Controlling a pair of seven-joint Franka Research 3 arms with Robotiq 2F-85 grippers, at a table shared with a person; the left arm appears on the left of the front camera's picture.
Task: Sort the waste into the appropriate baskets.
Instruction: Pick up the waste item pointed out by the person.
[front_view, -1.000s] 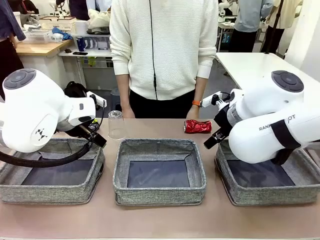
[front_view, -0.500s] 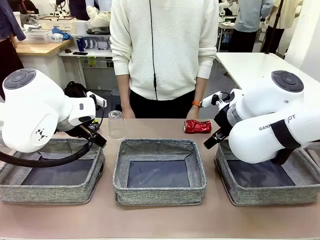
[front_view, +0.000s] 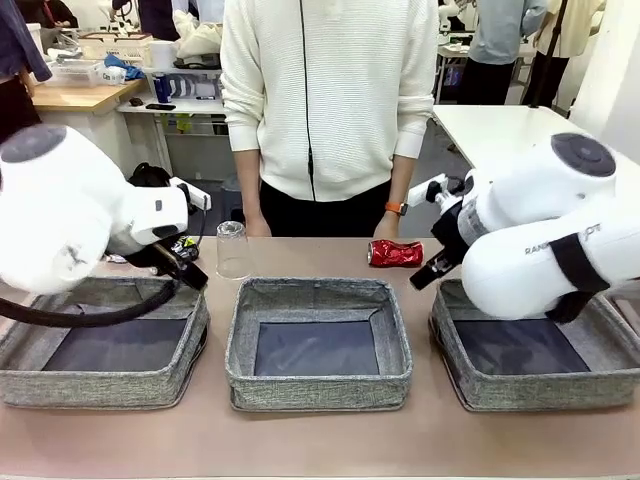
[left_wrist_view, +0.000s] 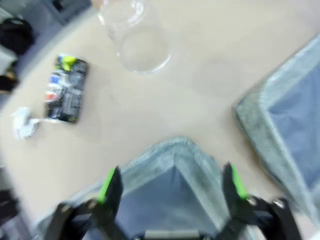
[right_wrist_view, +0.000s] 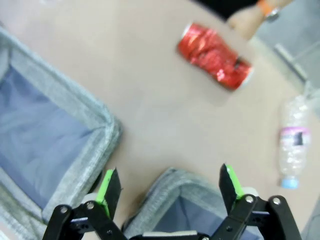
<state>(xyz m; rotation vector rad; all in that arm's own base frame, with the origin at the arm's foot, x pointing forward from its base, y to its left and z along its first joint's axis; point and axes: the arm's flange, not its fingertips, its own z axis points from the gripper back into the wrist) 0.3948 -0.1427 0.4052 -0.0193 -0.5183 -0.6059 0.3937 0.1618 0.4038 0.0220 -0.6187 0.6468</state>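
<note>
With the left pincer (left_wrist_view: 172, 180) and the right pincer (right_wrist_view: 170, 182) both wide apart and empty, the right one should, I judge, come down over the crushed red can (right_wrist_view: 215, 56), lying on its side near the far edge of the worktop (front_view: 320, 440) beyond the grey baskets (front_view: 318, 385), and close across its narrow width.

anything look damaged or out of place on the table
The red can is crushed and lies on its side behind the gap between the middle basket and the right basket. The clear cup seems to stand upside down, wider at its base. A clear bottle lies flat on the table. Nothing looks spilled.
</note>
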